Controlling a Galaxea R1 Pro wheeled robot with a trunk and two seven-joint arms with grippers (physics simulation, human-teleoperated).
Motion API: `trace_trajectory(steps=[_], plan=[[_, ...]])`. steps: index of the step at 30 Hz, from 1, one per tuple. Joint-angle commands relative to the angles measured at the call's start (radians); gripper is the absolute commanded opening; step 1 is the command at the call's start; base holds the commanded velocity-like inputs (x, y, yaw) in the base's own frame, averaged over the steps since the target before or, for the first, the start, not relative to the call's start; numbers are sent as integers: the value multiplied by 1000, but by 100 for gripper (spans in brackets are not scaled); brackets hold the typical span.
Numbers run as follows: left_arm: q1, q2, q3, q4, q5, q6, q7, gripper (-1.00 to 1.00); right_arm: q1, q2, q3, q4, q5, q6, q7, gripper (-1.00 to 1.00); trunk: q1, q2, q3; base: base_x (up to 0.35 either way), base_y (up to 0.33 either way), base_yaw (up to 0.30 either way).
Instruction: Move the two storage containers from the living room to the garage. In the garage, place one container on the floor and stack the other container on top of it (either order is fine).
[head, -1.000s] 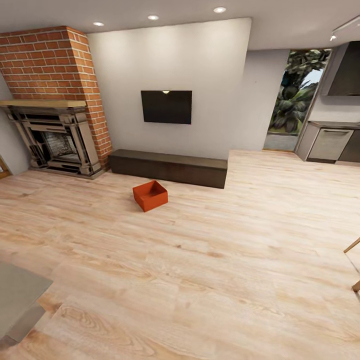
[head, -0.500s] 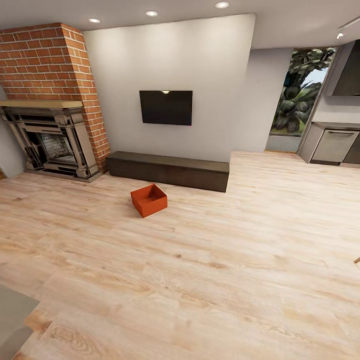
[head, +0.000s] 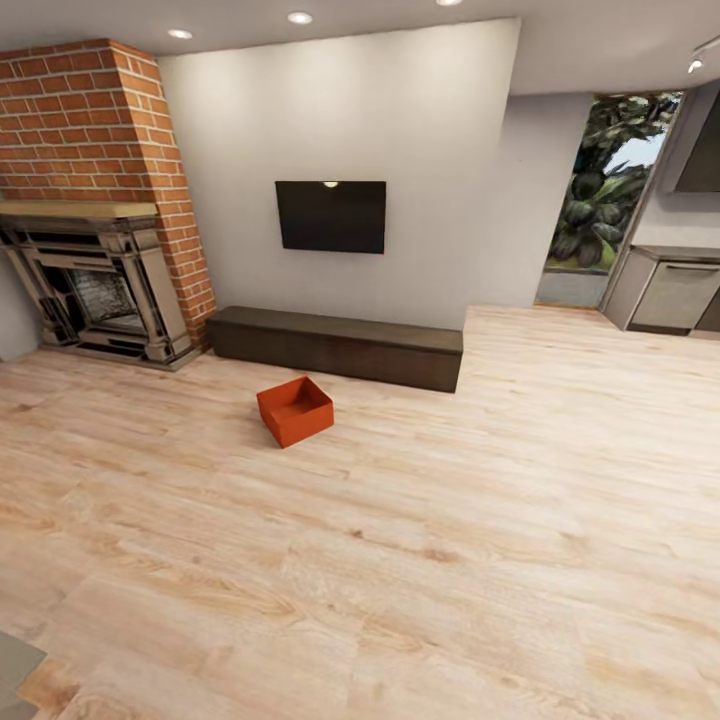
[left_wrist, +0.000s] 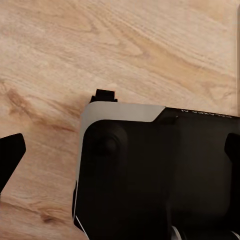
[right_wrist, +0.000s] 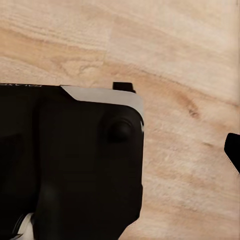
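One orange-red storage container (head: 295, 410) sits on the living room's wood plank floor (head: 450, 560), well ahead of the robot.

It lies slightly left of centre, corner-on, near the dark bench (head: 337, 346). Whether either hand is open or closed cannot be told.

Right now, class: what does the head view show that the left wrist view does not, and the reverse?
Head view alone: one orange-red storage container on the planks, the brick fireplace, the wall TV and a long dark bench. Left wrist view alone: the robot's dark body close up. Shared: the light wood plank floor.
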Motion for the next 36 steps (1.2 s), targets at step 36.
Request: trace_trajectory(steps=[36], plan=[[7,0,1,0,11,2,-5,100,-1,-1,7,3,-9,-4,-1,100,1,-1,-2,322,0,0]])
